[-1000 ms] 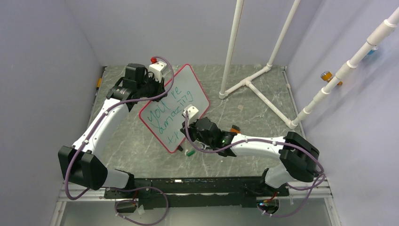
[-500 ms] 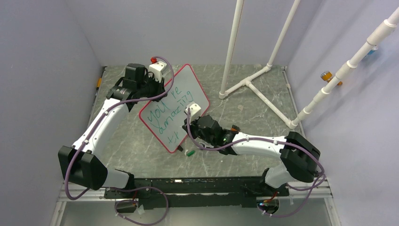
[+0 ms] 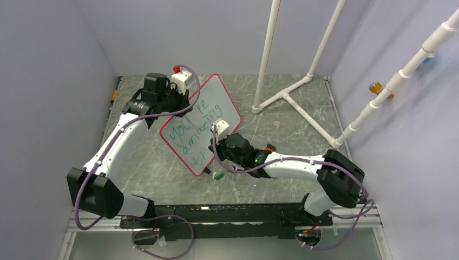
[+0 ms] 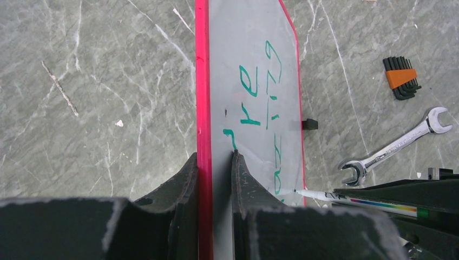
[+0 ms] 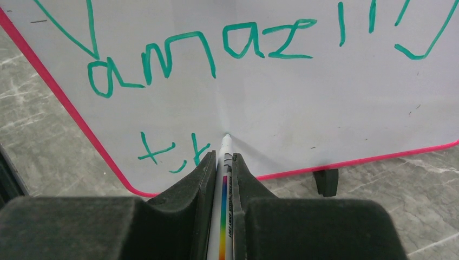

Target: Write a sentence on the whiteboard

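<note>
The whiteboard (image 3: 208,103), white with a thin red frame, stands tilted on its lower edge. My left gripper (image 3: 181,97) is shut on its upper edge, one finger on each face (image 4: 215,157). The sentence (image 3: 197,127) is green lettering in three lines, with "amaz" (image 5: 243,46) above a short "tr" (image 5: 157,151) on the lowest line. My right gripper (image 5: 222,157) is shut on a white marker (image 5: 225,149) with a rainbow stripe. Its tip meets the board just right of the "tr". The left wrist view also shows the marker (image 4: 346,199) reaching the board face (image 4: 254,43).
A green marker cap (image 3: 218,176) lies on the table below the board. A wrench (image 4: 398,143) and a hex key set (image 4: 401,78) lie right of the board. A white pipe frame (image 3: 287,95) stands at the back right. A black clip foot (image 5: 326,181) props the board.
My right gripper with the marker has shifted slightly left and toward the board's lowest line. The left arm and the board have not moved.
</note>
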Motion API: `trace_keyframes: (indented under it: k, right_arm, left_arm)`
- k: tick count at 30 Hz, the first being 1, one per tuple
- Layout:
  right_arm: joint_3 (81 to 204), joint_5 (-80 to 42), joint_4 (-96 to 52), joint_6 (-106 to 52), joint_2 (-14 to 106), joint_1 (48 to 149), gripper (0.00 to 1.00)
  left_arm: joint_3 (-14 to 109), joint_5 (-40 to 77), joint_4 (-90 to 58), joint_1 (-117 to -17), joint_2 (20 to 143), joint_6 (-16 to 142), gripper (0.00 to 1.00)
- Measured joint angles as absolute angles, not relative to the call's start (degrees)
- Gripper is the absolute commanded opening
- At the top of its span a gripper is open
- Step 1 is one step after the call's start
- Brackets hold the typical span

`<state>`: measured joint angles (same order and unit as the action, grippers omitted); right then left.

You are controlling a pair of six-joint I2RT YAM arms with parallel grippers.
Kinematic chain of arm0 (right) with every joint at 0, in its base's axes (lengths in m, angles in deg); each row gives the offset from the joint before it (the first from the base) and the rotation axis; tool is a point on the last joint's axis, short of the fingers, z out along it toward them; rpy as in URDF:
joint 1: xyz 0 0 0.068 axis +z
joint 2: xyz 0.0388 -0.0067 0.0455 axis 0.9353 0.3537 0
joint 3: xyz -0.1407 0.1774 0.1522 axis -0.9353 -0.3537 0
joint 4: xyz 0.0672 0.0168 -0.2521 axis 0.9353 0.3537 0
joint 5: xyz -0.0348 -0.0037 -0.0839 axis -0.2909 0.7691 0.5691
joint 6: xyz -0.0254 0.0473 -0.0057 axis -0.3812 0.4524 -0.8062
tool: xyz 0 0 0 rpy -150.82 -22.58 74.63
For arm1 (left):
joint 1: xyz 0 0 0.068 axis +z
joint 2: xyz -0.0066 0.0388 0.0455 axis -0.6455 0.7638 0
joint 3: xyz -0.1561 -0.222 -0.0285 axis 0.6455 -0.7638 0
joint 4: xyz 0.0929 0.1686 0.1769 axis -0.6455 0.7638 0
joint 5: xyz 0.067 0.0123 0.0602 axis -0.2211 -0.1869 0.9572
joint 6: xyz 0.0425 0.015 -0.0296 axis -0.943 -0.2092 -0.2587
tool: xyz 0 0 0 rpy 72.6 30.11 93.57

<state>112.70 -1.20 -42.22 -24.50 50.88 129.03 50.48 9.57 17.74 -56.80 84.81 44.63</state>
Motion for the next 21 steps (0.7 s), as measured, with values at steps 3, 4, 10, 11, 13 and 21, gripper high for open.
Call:
trace_keyframes:
  k: [3,4,10,11,13,21]
  right_arm:
    - [112.42,-1.38,-42.7,-24.37,50.9,128.94,0.0]
    - [112.24,-1.42,-43.01,-24.21,50.9,128.92,0.0]
    - [111.13,-1.51,-43.86,-23.49,50.9,128.88,0.0]
    - [110.82,-1.57,-43.84,-23.29,50.9,128.83,0.0]
    - [110.17,-1.66,-43.84,-22.94,50.9,128.81,0.0]
    - [108.85,-1.81,-43.71,-22.22,51.07,128.68,0.0]
  left_arm:
    - [50.48,9.59,17.76,-56.8,84.81,44.6,0.0]
    - [50.48,9.59,17.76,-56.8,84.81,44.6,0.0]
    - [50.48,9.61,17.76,-56.78,84.83,44.6,0.0]
    - [50.48,9.61,17.76,-56.78,84.81,44.6,0.0]
    - [50.46,9.61,17.76,-56.8,84.81,44.6,0.0]
    - [50.46,9.59,17.76,-56.8,84.81,44.63,0.0]
